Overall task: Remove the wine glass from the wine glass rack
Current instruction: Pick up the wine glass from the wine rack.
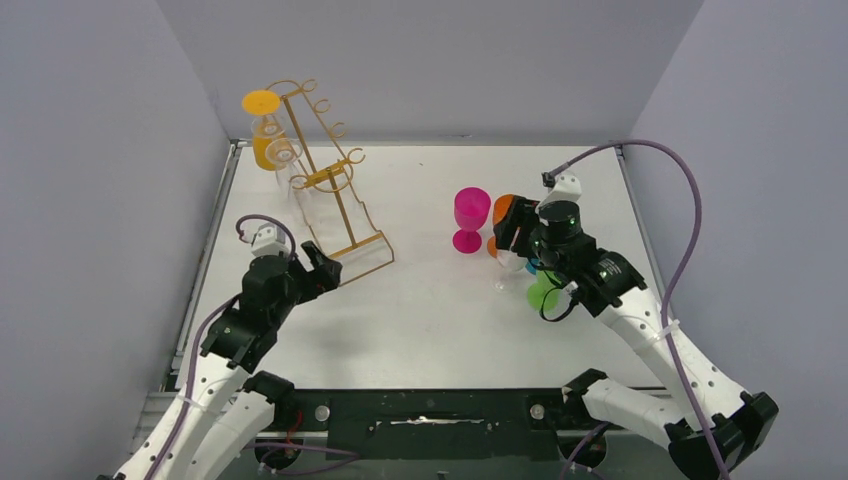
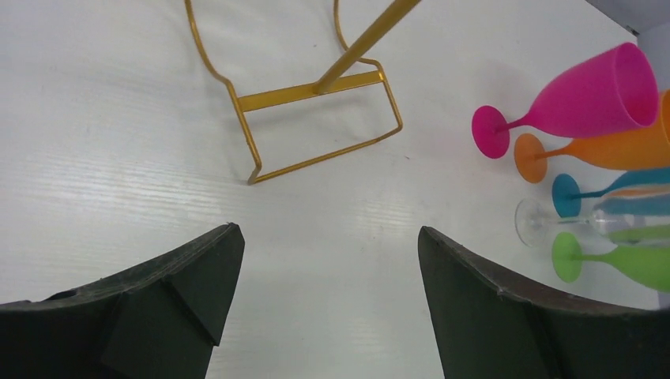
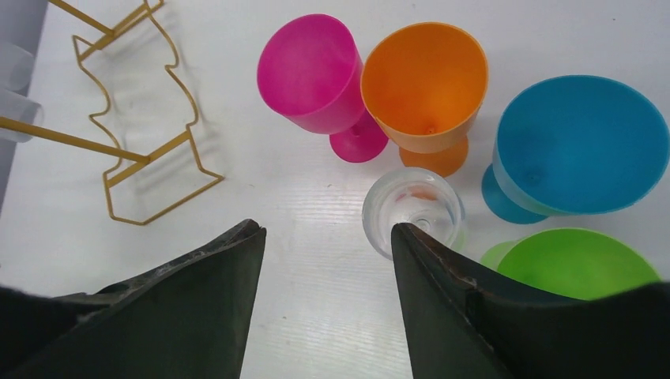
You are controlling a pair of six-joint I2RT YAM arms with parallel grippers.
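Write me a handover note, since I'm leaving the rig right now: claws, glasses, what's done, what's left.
Left claw: open, empty, over the table near the wine glass rack base.
Right claw: open, empty, just above the clear glass.
Done: pink glass, orange glass, blue glass, green glass and clear glass stand on the table, right side.
Left: yellow glass and at least one clear hanging glass are on the rack.
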